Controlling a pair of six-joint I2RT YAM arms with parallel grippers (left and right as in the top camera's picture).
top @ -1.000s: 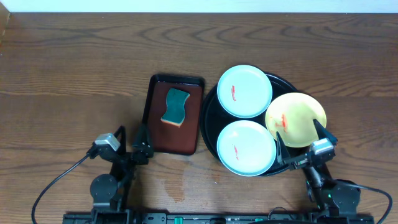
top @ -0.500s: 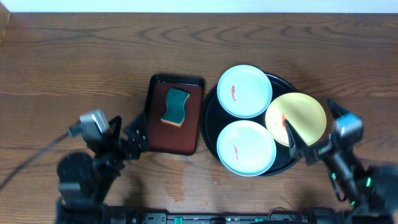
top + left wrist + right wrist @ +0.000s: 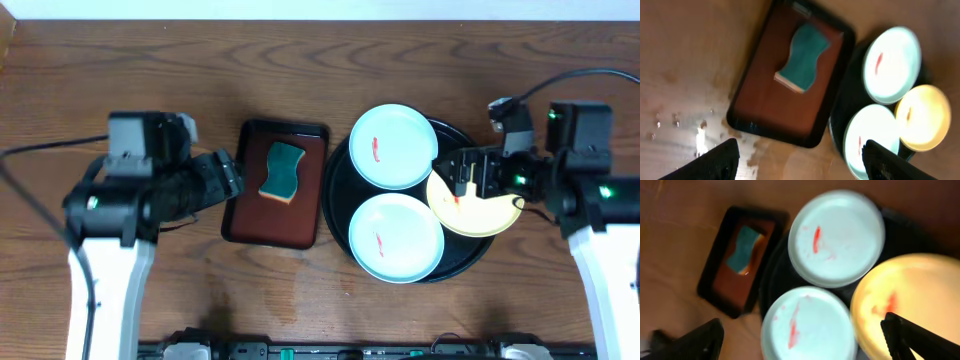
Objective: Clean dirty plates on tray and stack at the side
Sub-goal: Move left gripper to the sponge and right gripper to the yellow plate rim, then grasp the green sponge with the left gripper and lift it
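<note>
The round black tray holds three plates, each with a red smear: a pale plate at the back, a pale plate at the front and a yellow plate on the right. My right gripper hovers open and empty over the yellow plate's left edge. Its wrist view shows the back plate, front plate and yellow plate below its open gripper. My left gripper is open and empty, just left of the reddish-brown tray.
A rectangular reddish-brown tray left of the black tray holds a teal sponge. The left wrist view shows the sponge, that tray, my left gripper and water drops on the wood.
Both arms have risen from the table's front edge and moved back. The left gripper now stands beside the reddish-brown tray, the right gripper over the yellow plate. The plates have not moved.
</note>
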